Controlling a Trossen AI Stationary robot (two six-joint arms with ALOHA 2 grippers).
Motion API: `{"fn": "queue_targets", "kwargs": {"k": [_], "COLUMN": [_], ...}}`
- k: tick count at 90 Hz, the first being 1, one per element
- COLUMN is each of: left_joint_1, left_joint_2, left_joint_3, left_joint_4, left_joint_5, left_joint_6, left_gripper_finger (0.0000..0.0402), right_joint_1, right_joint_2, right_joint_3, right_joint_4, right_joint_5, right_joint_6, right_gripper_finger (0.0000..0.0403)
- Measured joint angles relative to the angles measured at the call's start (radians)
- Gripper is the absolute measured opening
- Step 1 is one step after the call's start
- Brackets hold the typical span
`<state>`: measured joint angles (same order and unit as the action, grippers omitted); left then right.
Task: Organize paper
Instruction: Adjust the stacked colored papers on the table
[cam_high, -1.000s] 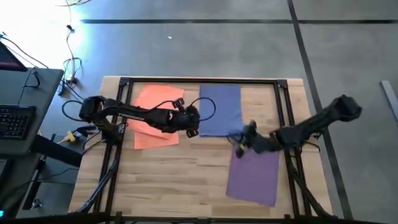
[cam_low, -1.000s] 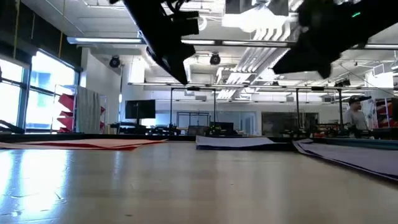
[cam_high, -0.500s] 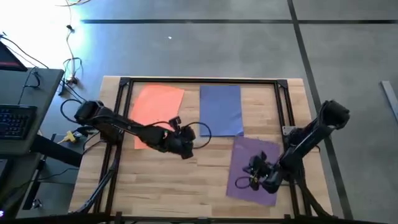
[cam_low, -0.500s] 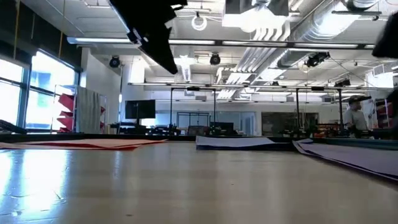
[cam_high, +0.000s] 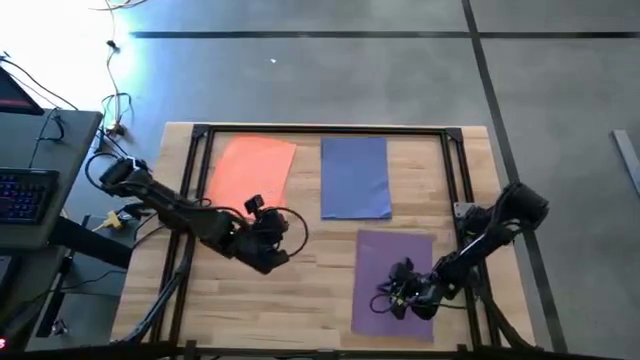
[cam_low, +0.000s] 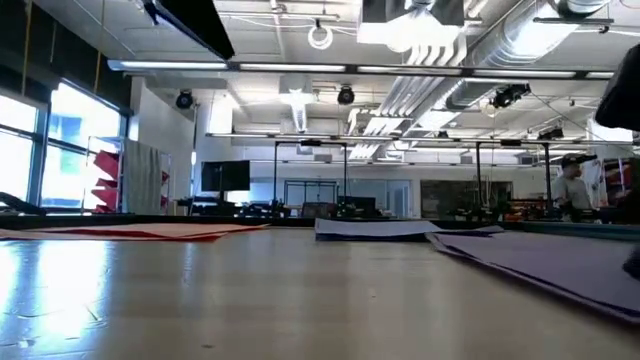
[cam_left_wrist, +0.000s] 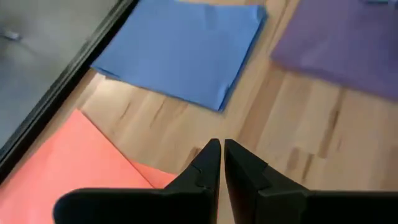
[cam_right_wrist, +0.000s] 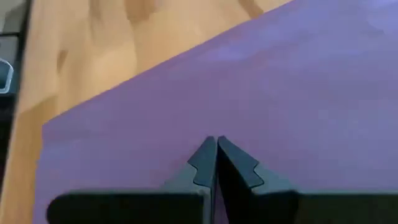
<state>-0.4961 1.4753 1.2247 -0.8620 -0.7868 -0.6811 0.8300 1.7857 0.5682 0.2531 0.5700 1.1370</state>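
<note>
The right gripper (cam_high: 385, 300) sits with its fingers closed together, low over the near part of the purple sheet (cam_high: 392, 283); whether the tips press the paper or hover just above it cannot be told. That sheet lies on the near right of the table (cam_high: 310, 290), its long axis running near to far, a little askew against the table edge. The left gripper (cam_high: 275, 222), fingers also pinched together and holding nothing, hangs near the middle left, just off the near corner of the orange sheet (cam_high: 250, 170), with the blue sheet (cam_high: 355, 175) farther off toward the far centre. The right arm is plainly nearer the purple; squaring it probably means dragging it parallel to the blue sheet beyond it.
</note>
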Motion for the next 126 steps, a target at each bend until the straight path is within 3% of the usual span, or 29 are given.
{"fn": "queue_targets", "kwargs": {"k": [18,51,80,94,106,117,126], "left_joint_1": [-0.073,-0.165,-0.189,-0.182,-0.161,-0.136,-0.123], "left_joint_2": [-0.055,-0.101,-0.101,-0.101,-0.101,-0.099,-0.094], "left_joint_3": [0.0,0.0,0.0,0.0,0.0,0.0,-0.018], "left_joint_4": [-0.025,-0.09,-0.101,-0.147,-0.229,-0.313,-0.341], "left_joint_5": [-0.039,-0.072,-0.083,-0.082,-0.074,-0.061,-0.065], "left_joint_6": [-0.047,-0.15,-0.182,-0.23,-0.301,-0.378,-0.429], "left_gripper_finger": [0.0,0.0,0.0,0.0,0.0,0.0,0.0], "right_joint_1": [-0.127,-0.271,-0.262,-0.229,-0.199,-0.183,-0.18], "right_joint_2": [0.031,0.045,0.037,0.019,0.012,0.013,0.014], "right_joint_3": [0.008,0.094,0.188,0.262,0.322,0.356,0.351], "right_joint_4": [0.115,0.112,0.081,0.014,-0.097,-0.294,-0.334], "right_joint_5": [-0.012,-0.211,-0.148,0.012,0.177,0.175,0.175], "right_joint_6": [-0.219,-0.511,-0.617,-0.615,-0.494,-0.384,-0.238], "right_gripper_finger": [0.0,0.0,0.0,0.0,0.0,0.0,0.0]}}
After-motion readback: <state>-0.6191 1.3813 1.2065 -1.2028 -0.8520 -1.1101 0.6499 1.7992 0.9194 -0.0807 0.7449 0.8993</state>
